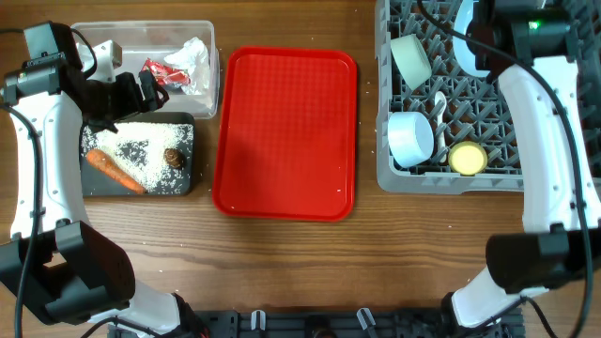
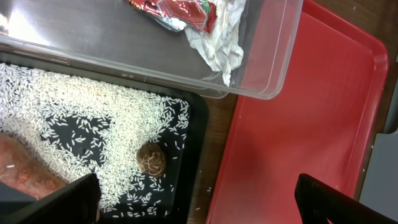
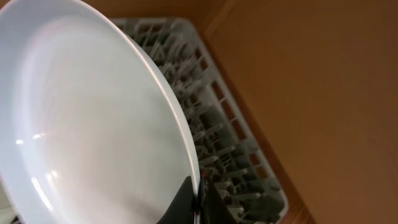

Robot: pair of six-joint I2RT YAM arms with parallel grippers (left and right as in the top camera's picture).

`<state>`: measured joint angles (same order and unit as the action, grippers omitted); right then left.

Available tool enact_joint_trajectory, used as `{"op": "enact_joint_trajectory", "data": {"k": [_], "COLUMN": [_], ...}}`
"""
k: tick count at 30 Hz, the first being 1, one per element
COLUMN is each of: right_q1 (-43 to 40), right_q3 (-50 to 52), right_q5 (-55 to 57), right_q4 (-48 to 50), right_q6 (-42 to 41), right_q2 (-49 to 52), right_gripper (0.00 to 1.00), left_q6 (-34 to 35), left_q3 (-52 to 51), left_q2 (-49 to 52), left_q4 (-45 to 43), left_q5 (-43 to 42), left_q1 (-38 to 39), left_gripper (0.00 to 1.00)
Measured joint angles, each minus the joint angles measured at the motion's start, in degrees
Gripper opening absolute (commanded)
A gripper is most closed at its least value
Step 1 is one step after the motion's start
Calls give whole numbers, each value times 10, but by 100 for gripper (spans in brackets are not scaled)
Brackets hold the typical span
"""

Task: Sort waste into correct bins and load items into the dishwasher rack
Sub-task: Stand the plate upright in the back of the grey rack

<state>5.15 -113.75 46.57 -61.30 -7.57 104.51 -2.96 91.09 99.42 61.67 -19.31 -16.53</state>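
Wooden table, overhead: right arm is holding the plate on edge over the far corner of the rack. Left wrist: left gripper is hanging spread and empty above the black tray. Right wrist: right gripper is pinching the plate's rim, with pegs lying just behind.

Left end effector spread wide, empty, right end effector pinching plate rim

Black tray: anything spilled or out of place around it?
Yes, minor: a few rice grains lie off the black tray, on the bare table strip beside the red tray. The other grains, the carrot and the brown lump sit inside it. Nothing else stands out.
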Motion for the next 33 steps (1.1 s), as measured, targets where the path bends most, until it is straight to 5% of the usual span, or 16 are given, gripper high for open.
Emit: {"op": "enact_joint_trajectory", "data": {"k": [11, 21, 24, 25, 26, 33], "right_q1": [-5, -16, -18, -18, -18, -18], "right_q3": [0, 0, 0, 0, 0, 0], "right_q5": [20, 47, 36, 28, 14, -87], "right_q4": [8, 26, 31, 32, 34, 35], "right_q6": [56, 71, 77, 77, 76, 66], "right_q2": [116, 118, 118, 118, 118, 118], "right_gripper": [4, 7, 39, 63, 100, 100], "left_q6": [0, 0, 0, 0, 0, 0], "left_q3": [0, 0, 0, 0, 0, 0], "left_q2": [0, 0, 0, 0, 0, 0], "left_q4": [0, 0, 0, 0, 0, 0], "left_q5": [0, 0, 0, 0, 0, 0], "left_q1": [0, 0, 0, 0, 0, 0], "left_gripper": [100, 100, 100, 100, 100, 100]}}
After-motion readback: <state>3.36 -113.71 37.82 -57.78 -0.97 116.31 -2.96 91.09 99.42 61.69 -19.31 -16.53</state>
